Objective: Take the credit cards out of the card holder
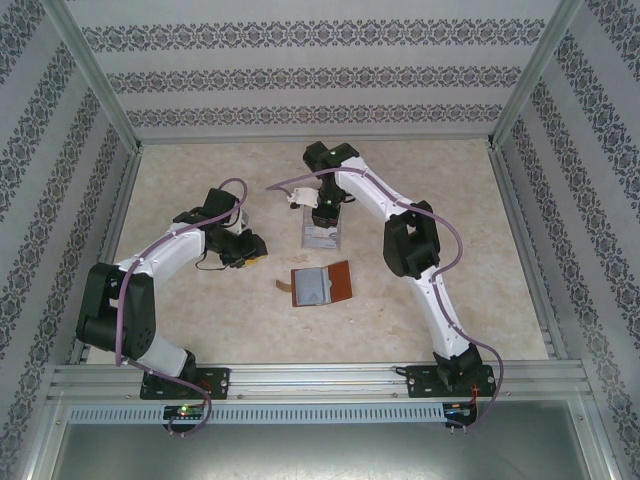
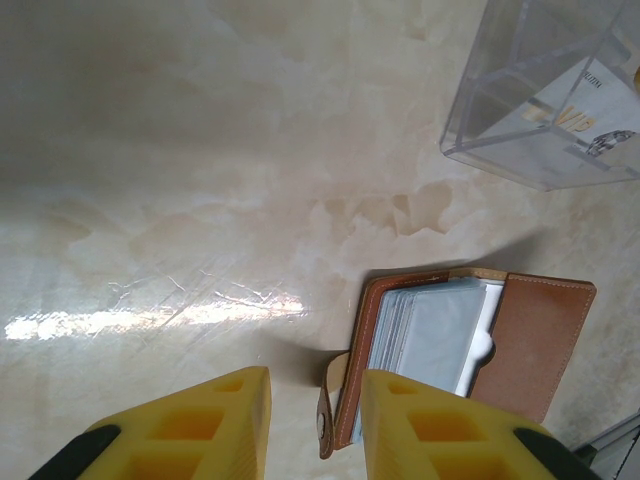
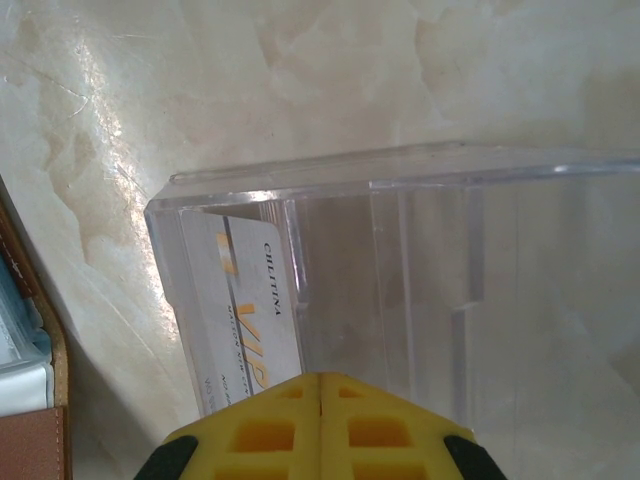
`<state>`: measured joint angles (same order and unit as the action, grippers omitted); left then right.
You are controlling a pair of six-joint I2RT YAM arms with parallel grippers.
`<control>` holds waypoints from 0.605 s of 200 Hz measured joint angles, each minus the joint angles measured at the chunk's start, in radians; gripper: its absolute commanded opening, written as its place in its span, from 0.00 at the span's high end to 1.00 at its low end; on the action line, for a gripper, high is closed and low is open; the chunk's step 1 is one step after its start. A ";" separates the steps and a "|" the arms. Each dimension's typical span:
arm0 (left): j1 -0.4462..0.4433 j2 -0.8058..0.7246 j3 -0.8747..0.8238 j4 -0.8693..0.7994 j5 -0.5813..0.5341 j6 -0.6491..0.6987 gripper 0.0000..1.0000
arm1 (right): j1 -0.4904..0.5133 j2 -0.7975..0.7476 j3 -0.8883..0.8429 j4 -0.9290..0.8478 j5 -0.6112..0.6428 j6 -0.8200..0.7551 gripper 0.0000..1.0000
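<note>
Left gripper (image 2: 315, 405): fingers partway apart, the card holder's strap tab showing between them. Card holder (image 2: 530, 340) lies open and flat just beyond my right-hand finger, strap tab nearest it. No cards show in its clear pockets. Farther out is the clear tray (image 2: 540, 90). Right gripper (image 3: 320, 400): fingers pressed together, poised over that tray. One pale lettered card (image 3: 245, 310) stands in its end compartment.

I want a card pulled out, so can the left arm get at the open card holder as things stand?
Probably yes. The left gripper is right beside the card holder, jaws partly open, nothing held between them; the right gripper is away over the clear tray.
</note>
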<state>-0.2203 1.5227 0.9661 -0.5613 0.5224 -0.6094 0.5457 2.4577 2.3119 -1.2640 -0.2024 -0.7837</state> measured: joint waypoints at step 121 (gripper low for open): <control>-0.105 -0.002 0.029 -0.005 0.033 -0.023 0.71 | 0.000 -0.404 -0.580 0.407 -0.069 0.462 0.93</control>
<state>-0.3248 1.5211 0.9955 -0.5663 0.5556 -0.6327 0.5457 2.0537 1.7321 -0.8570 -0.2710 -0.3222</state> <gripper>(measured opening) 0.290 0.071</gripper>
